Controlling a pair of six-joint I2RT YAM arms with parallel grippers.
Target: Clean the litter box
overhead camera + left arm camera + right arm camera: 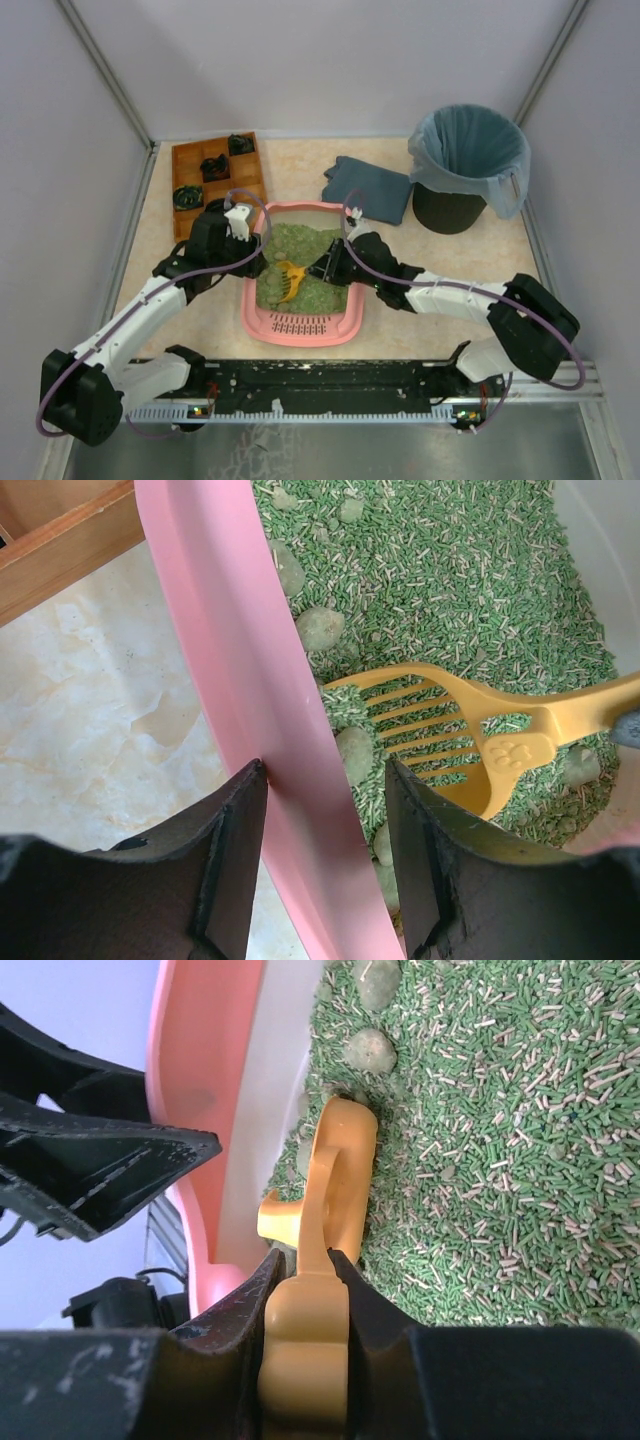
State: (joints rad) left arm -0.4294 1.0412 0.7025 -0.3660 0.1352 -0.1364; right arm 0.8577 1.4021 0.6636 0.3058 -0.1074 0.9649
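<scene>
Litter box (pixel 300 338): pink, rectangular, rounded corners. It stood at the middle of the surface (pixel 200 320), close to the near edge. Its long axis ran from near edge to far edge, with the slotted grille end pointing at the near edge and the arm bases. Green granular litter (pixel 330 245) filled the rest, with several rounded clumps (pixel 320 628) lying along the left wall.

Left pincer (pixel 325 780): it straddled the box's left rim, 1 finger outside over the surface and 1 inside over the litter. Both fingers stood partly open around the pink wall, not clamped on it.

Right pincer (pixel 305 1260): it was closed tight on the handle of a yellow scoop (pixel 290 280). The handle ran across the box from the right. The slotted head sat in the litter just beside the left wall.

Other items noted: a brown wooden compartment tray (pixel 215 170) at the far left corner, a grey-blue cloth (pixel 368 185) past the box's far end, and a black bin with a blue-grey bag (pixel 468 165) at the far right corner.
</scene>
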